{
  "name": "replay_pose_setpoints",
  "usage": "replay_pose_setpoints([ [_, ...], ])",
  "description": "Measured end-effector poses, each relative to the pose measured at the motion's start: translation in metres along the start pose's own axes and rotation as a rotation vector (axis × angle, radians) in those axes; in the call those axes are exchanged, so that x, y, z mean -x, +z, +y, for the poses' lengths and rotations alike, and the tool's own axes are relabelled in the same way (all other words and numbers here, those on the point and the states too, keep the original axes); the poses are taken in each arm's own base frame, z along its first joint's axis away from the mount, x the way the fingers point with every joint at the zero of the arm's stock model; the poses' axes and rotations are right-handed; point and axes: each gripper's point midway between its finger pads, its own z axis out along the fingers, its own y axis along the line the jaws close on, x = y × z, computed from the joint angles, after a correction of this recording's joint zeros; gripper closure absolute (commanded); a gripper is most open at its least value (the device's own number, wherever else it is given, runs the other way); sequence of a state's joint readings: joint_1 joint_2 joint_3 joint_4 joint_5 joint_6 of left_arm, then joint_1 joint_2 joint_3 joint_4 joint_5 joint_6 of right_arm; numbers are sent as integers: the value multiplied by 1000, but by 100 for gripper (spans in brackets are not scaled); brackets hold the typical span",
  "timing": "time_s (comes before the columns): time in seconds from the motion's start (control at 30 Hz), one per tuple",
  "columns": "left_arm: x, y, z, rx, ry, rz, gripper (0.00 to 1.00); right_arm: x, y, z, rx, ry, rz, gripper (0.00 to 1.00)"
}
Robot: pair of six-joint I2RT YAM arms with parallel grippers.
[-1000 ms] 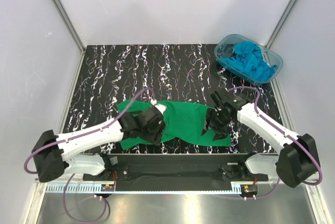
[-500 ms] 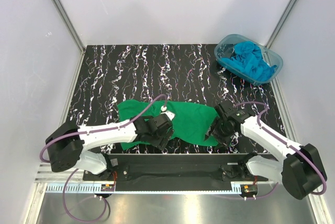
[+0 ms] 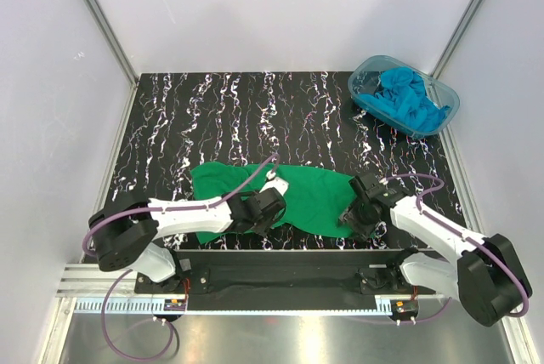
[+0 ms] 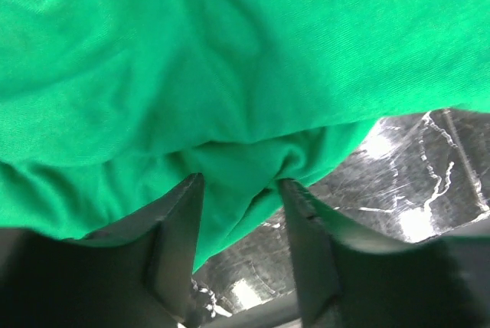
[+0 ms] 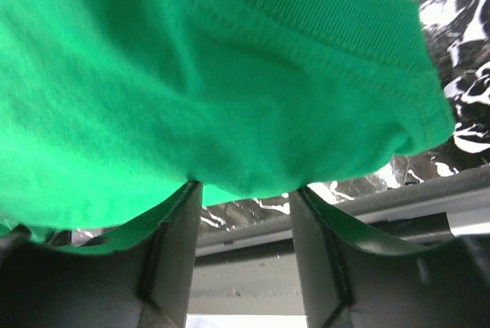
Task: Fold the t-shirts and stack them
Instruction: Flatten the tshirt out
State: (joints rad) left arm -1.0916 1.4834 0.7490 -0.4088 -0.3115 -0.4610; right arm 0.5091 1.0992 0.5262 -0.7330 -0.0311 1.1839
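The bright green cloth t-shirt (image 3: 293, 198) lay near the table's near edge. Both arms had drawn nearer; the left gripper (image 4: 237, 190) was closing around a bunched fold, the right gripper (image 5: 245, 186) straddled the hem, jaws apart. A fold seemed imminent.

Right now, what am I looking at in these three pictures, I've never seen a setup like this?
Two robot arms are bolted to the near edge of a marbled black table. The wide picture looks down from above and behind them. The other two come from cameras on each wrist, with that arm's own two fingers showing at the bottom. A green shirt lies spread on the table. The left gripper has a bunched fold of its near edge between its fingers; the right gripper is at the shirt's hem, jaws apart. Blue shirts sit crumpled in a clear tub at the far right corner.
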Motion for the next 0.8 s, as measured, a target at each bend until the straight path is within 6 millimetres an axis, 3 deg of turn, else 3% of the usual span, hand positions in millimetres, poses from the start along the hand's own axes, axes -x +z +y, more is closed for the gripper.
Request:
replay_pose_setpoints([
  [0.17,3,4,-4,-23,-6,-41,75,5,4,-2,-21,42,-26,62],
  [0.27,4,4,-4,-31,-6,-57,90,7,4,-2,-27,58,-39,80],
  [0.3,5,3,-4,-31,-8,-59,94,8,5,-3,-30,62,-45,93],
  [0.33,5,2,-4,-31,-9,-60,100,9,5,-4,-35,64,-52,99],
  [0.5,8,-17,2,-36,-13,-77,100,18,-4,-2,-53,52,-90,100],
  [0.57,14,-31,5,-42,-18,-99,100,22,-16,6,-35,27,-105,100],
  [0.67,30,-65,9,-63,-32,-161,100,31,-52,25,40,-21,-150,100],
  [0.8,63,-134,20,-127,-88,-320,100,40,-129,50,232,-76,-235,100],
])
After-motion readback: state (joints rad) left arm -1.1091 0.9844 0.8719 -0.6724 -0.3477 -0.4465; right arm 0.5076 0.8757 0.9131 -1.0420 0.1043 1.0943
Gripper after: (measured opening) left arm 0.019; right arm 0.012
